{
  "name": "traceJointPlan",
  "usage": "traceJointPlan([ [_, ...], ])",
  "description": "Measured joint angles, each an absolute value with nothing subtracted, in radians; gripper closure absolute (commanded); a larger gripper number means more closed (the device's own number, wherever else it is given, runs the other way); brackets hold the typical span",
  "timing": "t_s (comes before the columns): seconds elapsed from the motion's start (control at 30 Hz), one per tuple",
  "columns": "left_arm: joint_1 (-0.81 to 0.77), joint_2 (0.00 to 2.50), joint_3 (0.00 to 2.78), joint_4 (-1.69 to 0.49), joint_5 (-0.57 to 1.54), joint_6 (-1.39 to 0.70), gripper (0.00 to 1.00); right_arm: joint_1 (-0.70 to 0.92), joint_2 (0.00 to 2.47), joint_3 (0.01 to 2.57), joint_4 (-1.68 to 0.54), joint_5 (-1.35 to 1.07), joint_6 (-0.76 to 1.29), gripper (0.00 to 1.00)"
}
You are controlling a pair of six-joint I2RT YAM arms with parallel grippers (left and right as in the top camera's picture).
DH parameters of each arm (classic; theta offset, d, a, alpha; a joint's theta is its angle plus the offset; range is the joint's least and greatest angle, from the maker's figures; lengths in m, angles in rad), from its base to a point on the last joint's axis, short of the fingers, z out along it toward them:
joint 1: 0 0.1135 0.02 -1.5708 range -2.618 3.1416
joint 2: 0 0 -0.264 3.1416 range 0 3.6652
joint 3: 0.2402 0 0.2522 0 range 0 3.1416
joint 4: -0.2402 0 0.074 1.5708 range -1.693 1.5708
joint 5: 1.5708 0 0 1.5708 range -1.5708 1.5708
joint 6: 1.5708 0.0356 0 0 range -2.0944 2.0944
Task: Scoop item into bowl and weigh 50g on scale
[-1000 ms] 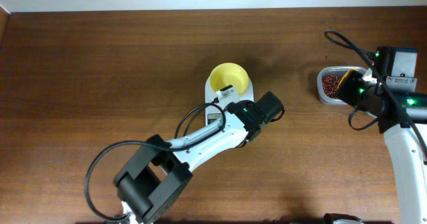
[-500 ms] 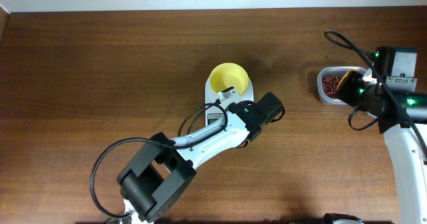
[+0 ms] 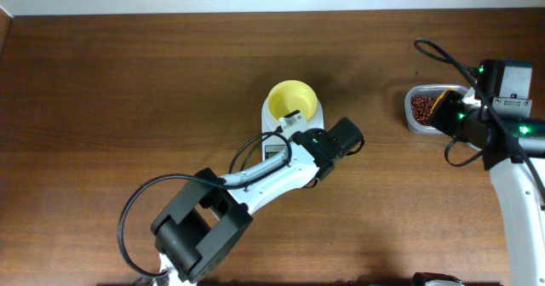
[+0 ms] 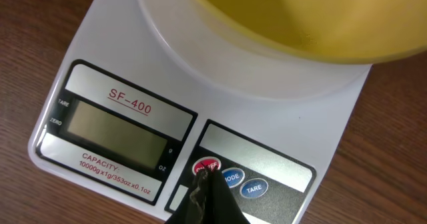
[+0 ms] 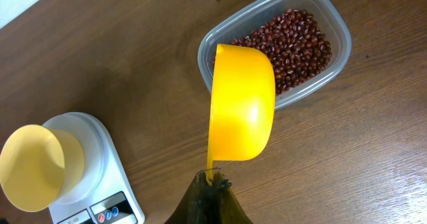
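2 arms reach over a brown wooden table (image 3: 128,82): the left arm (image 3: 255,180) stretches in from the near edge to the middle, and the right arm (image 3: 515,175) stands at the right side. The white scale (image 4: 133,64) sits mid-table with the left arm across its front. A clear plastic tub (image 5: 341,34) lies well apart from it, to the right. The pale yellow bowl (image 3: 292,100) stands on the scale's round platform. The right gripper (image 5: 212,184) is clamped on the handle of a yellow scoop (image 5: 241,111), which hangs over the tub's near rim, with no beans showing on its visible face. The dark red-brown beans (image 5: 293,44) lie heaped in the tub. The left gripper (image 4: 207,187) has its fingers drawn together into 1 dark tip, holding nothing, and that tip touches the red button (image 4: 207,166) on the scale's front strip. Just beside it are 2 blue buttons (image 4: 231,177), to the right of the grey display (image 4: 113,131).
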State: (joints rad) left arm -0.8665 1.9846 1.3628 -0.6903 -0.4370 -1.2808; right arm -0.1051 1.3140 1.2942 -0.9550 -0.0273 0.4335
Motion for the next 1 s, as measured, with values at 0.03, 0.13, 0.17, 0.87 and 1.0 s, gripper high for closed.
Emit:
traceJointPlan([
  [0.03, -0.867, 1.991, 1.363, -0.69, -0.437, -1.281, 1.0, -0.105, 1.314, 1.294, -0.955, -0.028, 0.433, 0.96],
  [0.13, -0.867, 2.02, 1.363, -0.688, -0.437, -1.281, 1.0, -0.105, 1.314, 1.294, -0.955, -0.028, 0.433, 0.96],
  [0.17, -0.867, 2.023, 1.363, -0.688, -0.435, -1.281, 1.0, -0.105, 1.314, 1.294, -0.955, -0.028, 0.432, 0.96],
  [0.87, -0.867, 2.023, 1.363, -0.667, -0.446, -1.281, 1.0, -0.105, 1.314, 1.294, -0.955, -0.028, 0.433, 0.96],
  [1.0, -0.867, 2.024, 1.363, -0.664, -0.447, -1.281, 1.0, -0.105, 1.314, 1.294, -0.958, -0.028, 0.433, 0.96],
])
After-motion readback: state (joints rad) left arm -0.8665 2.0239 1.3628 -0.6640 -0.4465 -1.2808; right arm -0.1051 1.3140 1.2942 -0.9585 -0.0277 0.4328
